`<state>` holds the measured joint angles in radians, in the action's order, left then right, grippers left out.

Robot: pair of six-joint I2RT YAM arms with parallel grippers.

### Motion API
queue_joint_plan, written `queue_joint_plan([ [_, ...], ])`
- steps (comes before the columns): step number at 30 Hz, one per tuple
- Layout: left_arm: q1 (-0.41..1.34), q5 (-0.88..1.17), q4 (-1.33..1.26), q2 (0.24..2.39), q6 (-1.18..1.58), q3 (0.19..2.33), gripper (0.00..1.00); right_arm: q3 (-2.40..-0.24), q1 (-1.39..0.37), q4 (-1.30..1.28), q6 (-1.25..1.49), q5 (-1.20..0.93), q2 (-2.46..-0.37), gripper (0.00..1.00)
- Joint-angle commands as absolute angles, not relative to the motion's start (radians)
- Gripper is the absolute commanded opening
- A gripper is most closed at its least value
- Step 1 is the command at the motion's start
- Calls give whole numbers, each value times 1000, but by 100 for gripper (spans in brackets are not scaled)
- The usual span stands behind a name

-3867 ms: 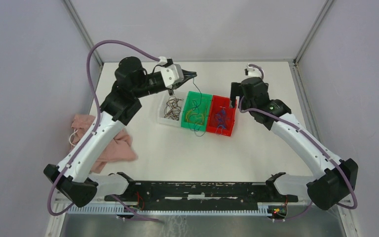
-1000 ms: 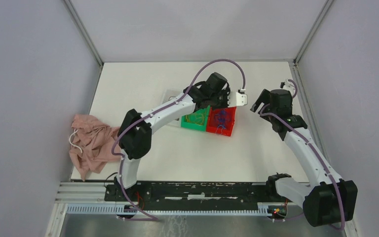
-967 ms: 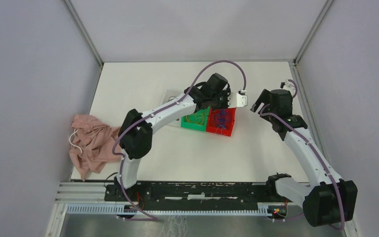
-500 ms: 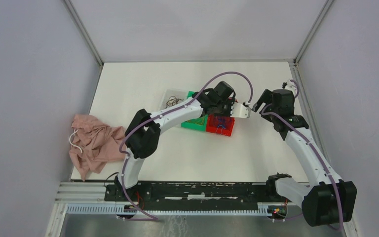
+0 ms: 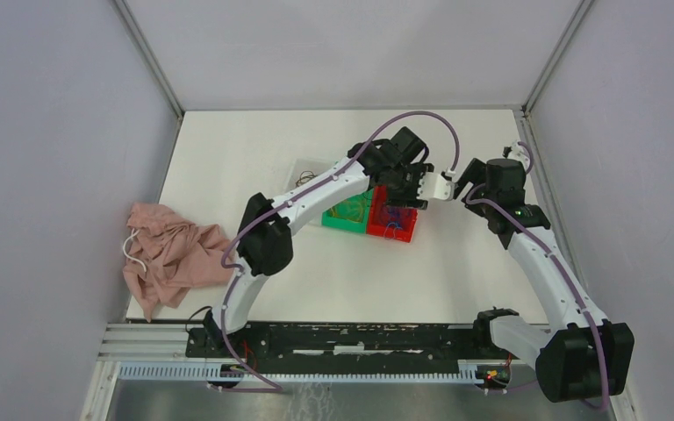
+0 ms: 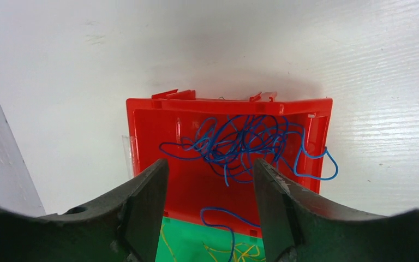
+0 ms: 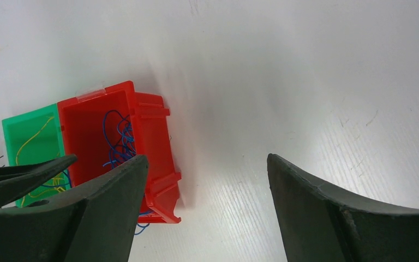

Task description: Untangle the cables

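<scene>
Tangled blue cables (image 6: 240, 144) lie in the red bin (image 6: 153, 136). One blue strand (image 6: 223, 215) trails over into the green bin (image 6: 185, 245), where yellow cables (image 6: 240, 252) lie. Another blue loop (image 6: 327, 164) hangs over the red bin's front wall. My left gripper (image 6: 210, 169) hovers open above the red bin (image 5: 406, 230) with nothing between its fingers. Dark brown cables (image 5: 303, 181) sit in the clear bin (image 5: 303, 167). My right gripper (image 7: 207, 164) stands open over bare table just right of the red bin (image 7: 153, 142), empty.
The three bins stand side by side mid-table. A pink cloth (image 5: 171, 254) lies crumpled at the table's left edge. The left arm's fingers (image 7: 27, 172) show in the right wrist view over the green bin (image 7: 16, 128). Both wrists nearly meet above the red bin's right side.
My left arm has swung right, from over the green bin to over the red bin, and its jaws have gone from shut to open. The right arm has moved right and down.
</scene>
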<state>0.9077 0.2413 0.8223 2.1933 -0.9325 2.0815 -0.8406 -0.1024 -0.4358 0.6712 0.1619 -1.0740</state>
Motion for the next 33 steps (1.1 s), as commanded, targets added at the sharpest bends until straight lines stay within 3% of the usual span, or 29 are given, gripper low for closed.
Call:
queue_joint_plan([
  [1,888,307,992,2233,-960,2233,68,-857,-97,-431,683,147,-1048,86],
  [3,875,344,1032,2232,-953,2277,74,-855,-97,-426,682,129,-1049,85],
  [7,831,410,1113,2202,-931,2324,97,-853,-97,-370,674,0,-1072,83],
  [11,732,500,1132,2143,-842,2326,100,-844,-106,-263,670,-176,-1099,78],
  [14,638,570,1119,2074,-761,2295,99,-863,-187,-213,616,-275,-1133,82],
  [23,321,669,925,1716,-625,1876,99,-987,-540,-368,279,-237,-1247,83],
  [33,46,777,713,1438,-479,1484,99,-1096,-739,-430,161,-12,-1471,61],
])
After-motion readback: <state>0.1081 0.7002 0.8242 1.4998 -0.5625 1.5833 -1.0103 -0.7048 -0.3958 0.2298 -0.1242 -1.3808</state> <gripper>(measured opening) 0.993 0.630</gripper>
